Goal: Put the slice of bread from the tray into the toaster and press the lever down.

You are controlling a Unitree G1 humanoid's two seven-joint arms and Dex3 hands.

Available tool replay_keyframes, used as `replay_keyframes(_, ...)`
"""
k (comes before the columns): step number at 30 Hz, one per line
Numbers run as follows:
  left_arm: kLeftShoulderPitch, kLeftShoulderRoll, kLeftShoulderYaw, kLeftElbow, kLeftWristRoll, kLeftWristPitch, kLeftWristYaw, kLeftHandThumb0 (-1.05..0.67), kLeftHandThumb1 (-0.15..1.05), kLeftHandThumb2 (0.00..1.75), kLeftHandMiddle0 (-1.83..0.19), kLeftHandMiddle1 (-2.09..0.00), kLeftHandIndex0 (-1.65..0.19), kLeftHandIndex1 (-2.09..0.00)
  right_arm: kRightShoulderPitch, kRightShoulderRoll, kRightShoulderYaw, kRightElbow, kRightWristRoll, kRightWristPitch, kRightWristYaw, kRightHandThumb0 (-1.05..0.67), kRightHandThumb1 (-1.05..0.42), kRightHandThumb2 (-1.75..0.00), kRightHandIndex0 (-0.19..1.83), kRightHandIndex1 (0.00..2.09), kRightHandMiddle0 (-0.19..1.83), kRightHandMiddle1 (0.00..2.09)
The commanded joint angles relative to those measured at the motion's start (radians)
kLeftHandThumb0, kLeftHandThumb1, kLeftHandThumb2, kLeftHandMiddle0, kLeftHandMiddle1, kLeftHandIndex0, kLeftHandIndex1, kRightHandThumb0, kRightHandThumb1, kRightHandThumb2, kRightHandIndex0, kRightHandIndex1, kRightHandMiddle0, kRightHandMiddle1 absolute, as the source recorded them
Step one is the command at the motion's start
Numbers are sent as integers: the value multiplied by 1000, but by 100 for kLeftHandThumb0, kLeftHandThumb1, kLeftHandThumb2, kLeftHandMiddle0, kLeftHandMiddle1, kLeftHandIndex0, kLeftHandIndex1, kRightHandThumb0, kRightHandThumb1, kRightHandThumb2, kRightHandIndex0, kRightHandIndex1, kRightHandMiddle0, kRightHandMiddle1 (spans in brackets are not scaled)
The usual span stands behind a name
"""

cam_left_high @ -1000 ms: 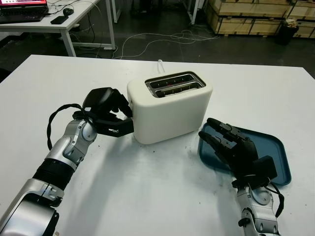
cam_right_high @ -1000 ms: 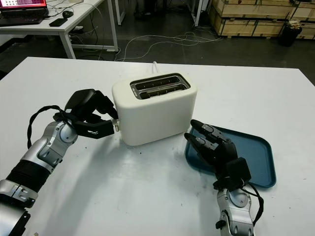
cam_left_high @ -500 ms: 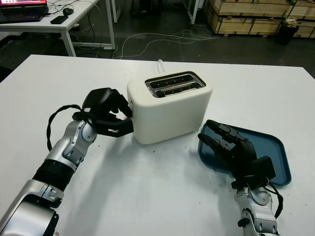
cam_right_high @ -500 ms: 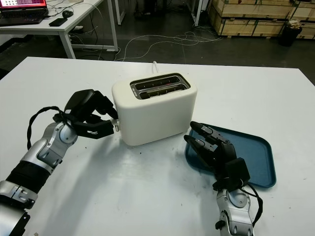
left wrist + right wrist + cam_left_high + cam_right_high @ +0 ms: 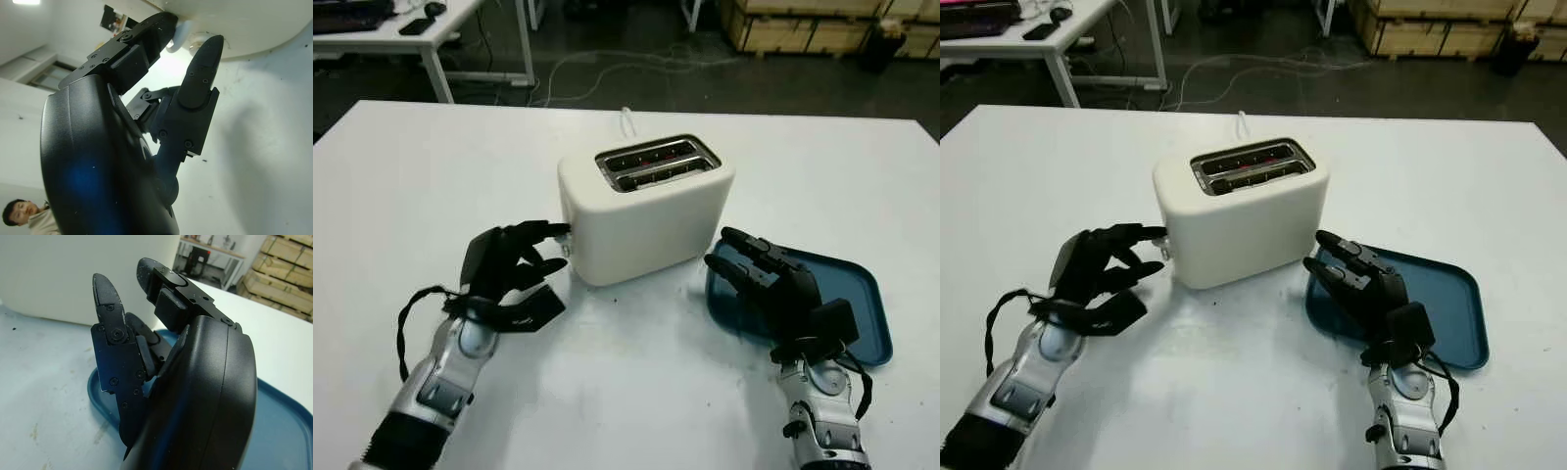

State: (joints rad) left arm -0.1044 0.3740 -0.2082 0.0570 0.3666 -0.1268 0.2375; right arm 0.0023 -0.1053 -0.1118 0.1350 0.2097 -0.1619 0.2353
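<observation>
No text, label, brand, number or sign can be read anywhere: the toaster (image 5: 646,211) is plain white, the tray (image 5: 847,304) plain blue, and the crates (image 5: 803,12) behind carry no legible markings.

- My work surface (image 5: 431,166) is white, marked with small dark specks near the middle.
- Beyond it I see a dark floor (image 5: 636,39) with pale cables (image 5: 607,73) looping across it.
- A white desk (image 5: 431,39) stands far left, carrying what may be a phone (image 5: 415,26).
- Wooden crates (image 5: 803,22) are stacked far right.
</observation>
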Motion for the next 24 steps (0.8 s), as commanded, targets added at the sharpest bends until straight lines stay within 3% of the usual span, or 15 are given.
replay_keyframes(1,16,-29,-22,-39,-4,-90,-30,-38,84,0,-88,-111,-130,-1,-18,-11,-4,-1,-11,0,-2,-44,-89,0,89,1,82,0)
replay_keyframes(10,36,-48,53,-63,1,-109,-18,-41,82,0,-87,-114,-127,0,-69,-37,-30,23,5,5,10,-44,-89,0,87,0,79,0)
replay_keyframes(20,65,-47,141,-194,67,-48,-15,-55,88,1,-78,-113,-113,0,-160,-125,-99,42,9,11,17,-45,-88,0,87,0,76,0)
replay_keyframes(24,68,-55,162,-217,80,-24,-26,-58,88,0,-73,-114,-108,0,-200,-156,-110,58,12,18,34,-38,-87,0,87,1,75,0)
